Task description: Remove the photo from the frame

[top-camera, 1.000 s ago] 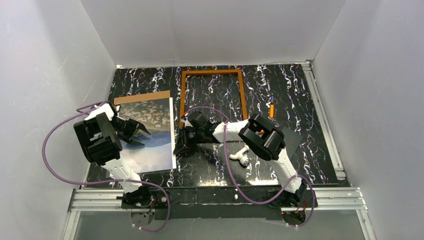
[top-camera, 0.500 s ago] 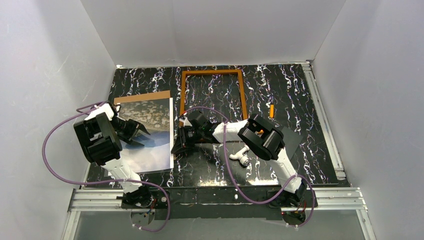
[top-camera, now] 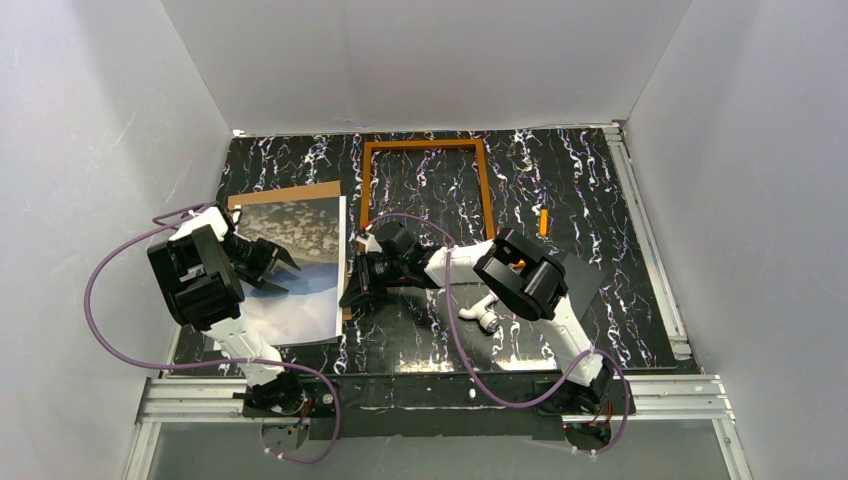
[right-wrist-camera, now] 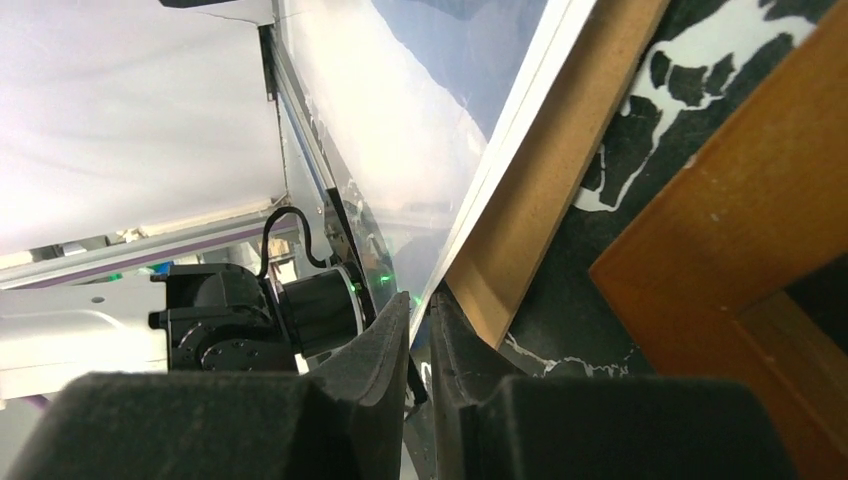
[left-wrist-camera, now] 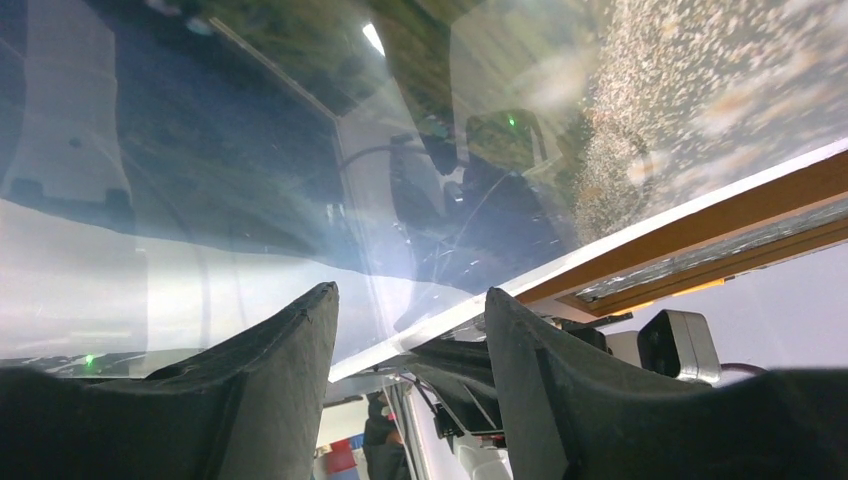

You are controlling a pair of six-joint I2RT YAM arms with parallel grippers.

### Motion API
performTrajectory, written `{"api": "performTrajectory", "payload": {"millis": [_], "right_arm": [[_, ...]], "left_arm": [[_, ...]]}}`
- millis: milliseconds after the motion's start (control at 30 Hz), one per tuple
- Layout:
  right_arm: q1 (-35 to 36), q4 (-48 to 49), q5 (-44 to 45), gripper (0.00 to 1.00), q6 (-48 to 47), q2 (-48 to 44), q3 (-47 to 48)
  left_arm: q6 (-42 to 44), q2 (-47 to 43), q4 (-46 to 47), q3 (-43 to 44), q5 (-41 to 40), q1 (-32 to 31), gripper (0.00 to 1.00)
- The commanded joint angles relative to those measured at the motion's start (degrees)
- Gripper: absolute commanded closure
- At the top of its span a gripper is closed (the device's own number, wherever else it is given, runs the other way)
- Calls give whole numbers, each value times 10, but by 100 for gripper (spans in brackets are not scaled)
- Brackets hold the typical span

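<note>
Right gripper [top-camera: 356,292]: fingers almost pressed together, pinching the white right-hand border of the photo [top-camera: 310,312] toward its near corner. In the wrist view the paper's edge runs into the narrow slit between the pads.
Left gripper [top-camera: 280,268]: spread wide, hanging over the middle of the photo with its tips pointing toward the right arm. Whether the tips touch the glossy print cannot be told.
Photo: lies face up on the left part of the tabletop [top-camera: 560,180], outside the wooden rectangle, rocks toward the back and pale sky toward the arms.
Backing board [top-camera: 290,191]: tan, flat under the photo. It shows as a strip past the far edge and along the right edge, just beside the right gripper.
Frame [top-camera: 424,146]: thin reddish-brown wood, flat at the back centre, with the marbled surface showing through its opening. It lies apart from the photo.
Tabletop: black with white veins.
Dark grey panel [top-camera: 588,285]: flat, partly under the right arm.
Small orange piece [top-camera: 543,222]: right of the frame, apart from it.
White object [top-camera: 483,312]: beside the right forearm, kind unclear.
</note>
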Motion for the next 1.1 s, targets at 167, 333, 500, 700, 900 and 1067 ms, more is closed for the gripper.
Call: {"api": "performTrajectory", "payload": {"millis": [167,333,500,700,900,1067], "right_arm": [[0,49,2,80,35,26,-20],[4,45,10,79,40,25,-27],[11,26,32,77,45,13,-41],[30,-108,115,77,7,-20,-14],[45,-195,183,73,8,-41,-6],[45,-196,170,70,3,-25,16]], "left_arm": [[-1,14,-78,-3,-4,2,46],[-1,16,-78,-3,-3,1,46],[-2,16,-78,-4,-3,2,46],[-4,19,-78,-5,-3,2,46],[-5,23,-81,-7,-6,1,46],[-10,30,-84,-7,-9,1,47]]}}
